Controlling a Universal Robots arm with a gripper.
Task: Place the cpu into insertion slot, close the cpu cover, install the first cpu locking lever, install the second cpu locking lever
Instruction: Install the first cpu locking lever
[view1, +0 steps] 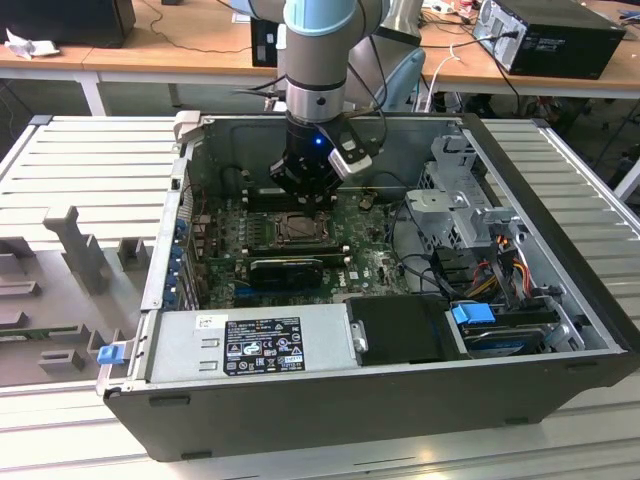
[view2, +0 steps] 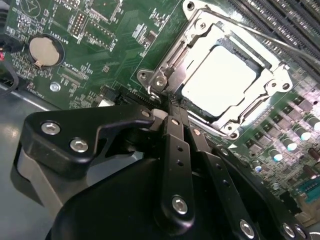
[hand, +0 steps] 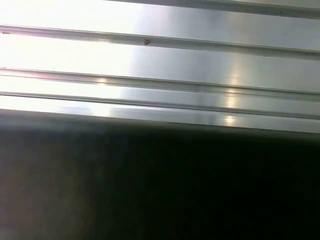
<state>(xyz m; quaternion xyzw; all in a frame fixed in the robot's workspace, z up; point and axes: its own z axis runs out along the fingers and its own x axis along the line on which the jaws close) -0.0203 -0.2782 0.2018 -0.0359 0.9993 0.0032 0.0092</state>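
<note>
The pale silver cpu (view2: 220, 80) is sitting in the insertion slot (view2: 260, 75) under the cpu cover (view2: 200, 37); the end effector (view2: 172, 107), fingers pressed together and gripping nothing, is pointing down beside it.

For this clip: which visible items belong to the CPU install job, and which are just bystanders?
Job items:
- cpu, lying in the insertion slot
- cpu cover, down around the chip
- gripper, fingers together at the cover's corner

Bystanders:
- coin cell battery
- power supply
- drive cage
- blue latch
</note>
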